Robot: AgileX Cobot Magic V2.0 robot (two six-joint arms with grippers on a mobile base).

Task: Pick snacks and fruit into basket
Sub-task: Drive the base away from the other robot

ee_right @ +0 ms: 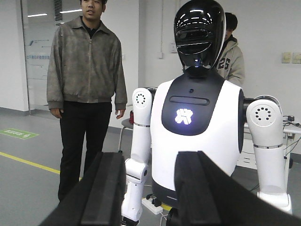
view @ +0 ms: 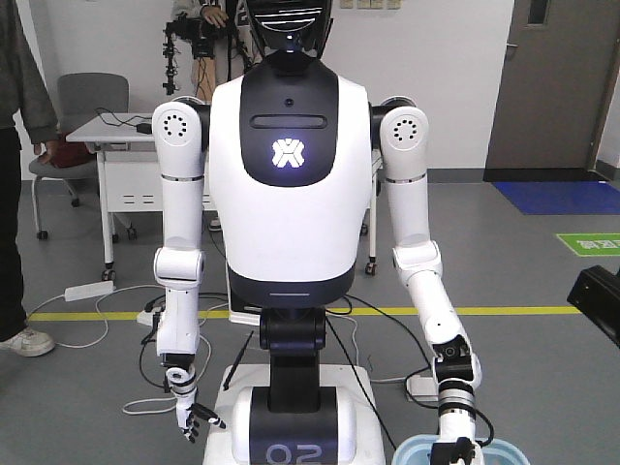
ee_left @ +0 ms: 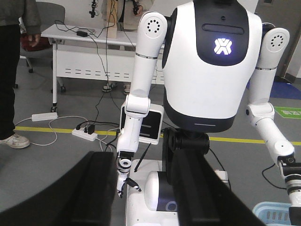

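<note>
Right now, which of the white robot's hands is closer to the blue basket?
Its own left hand. It reaches down right at the basket rim, while the right hand hangs free at the robot's other side, well apart from it.

Front view: close, level, facing humanoid (view: 289, 194) | wrist views: lower, facing same humanoid | front, left wrist share basket (view: 506, 451)

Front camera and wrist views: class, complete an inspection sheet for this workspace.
Surface: grey floor, yellow line; no worktop seen.
Job's things: blue basket at frame corner; snacks, fruit: nothing seen.
Clutter: nothing seen.
Grippers: left gripper open, empty; right gripper open, empty.
Cables: power strip and cords on floor.
Surroundings: white humanoid robot, desk, man standing.
</note>
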